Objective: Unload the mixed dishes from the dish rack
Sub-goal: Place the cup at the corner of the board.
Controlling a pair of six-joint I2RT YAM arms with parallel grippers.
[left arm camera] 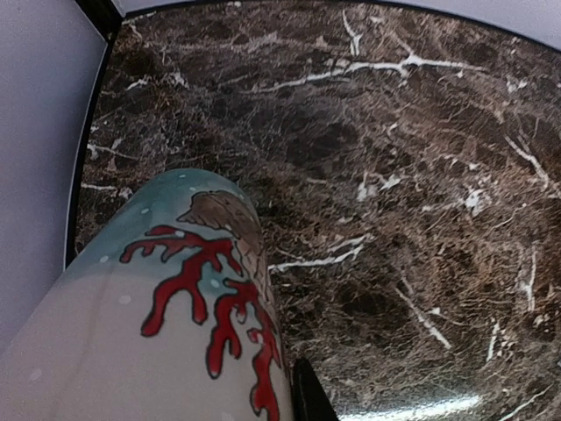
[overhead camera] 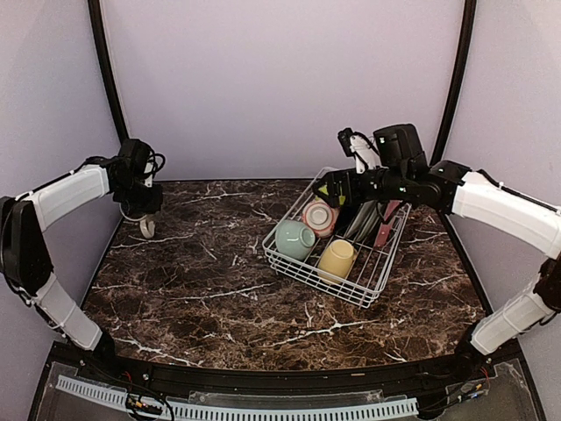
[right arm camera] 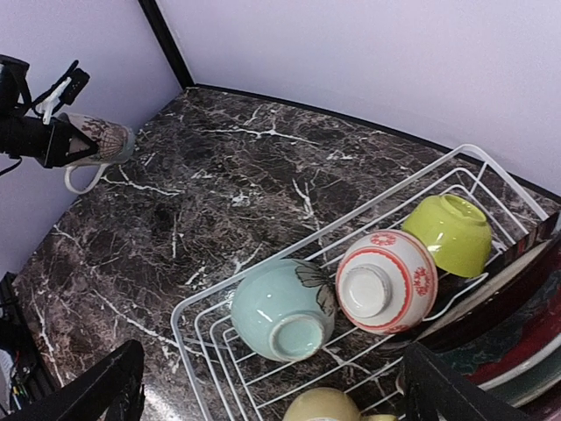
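Left gripper (overhead camera: 140,200): clamped on coral-patterned mug (left arm camera: 175,316), upper left, low over marble table (overhead camera: 219,298), probably for set-down | Right gripper (overhead camera: 331,189): spread wide, empty, above pink-striped bowl (right arm camera: 386,281) in dish rack (right arm camera: 307,231), centre-right, probably lining up a grasp

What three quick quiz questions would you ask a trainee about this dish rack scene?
1. True or false: the left fingers are shut on a coral-patterned mug.
2. Fill in: in the dish rack, the ___ bowl sits between the mint bowl and the lime bowl.
3. The right fingers are: A open above the rack; B shut on a fork; C shut and empty.
Key: 1 true; 2 pink-striped bowl; 3 A.
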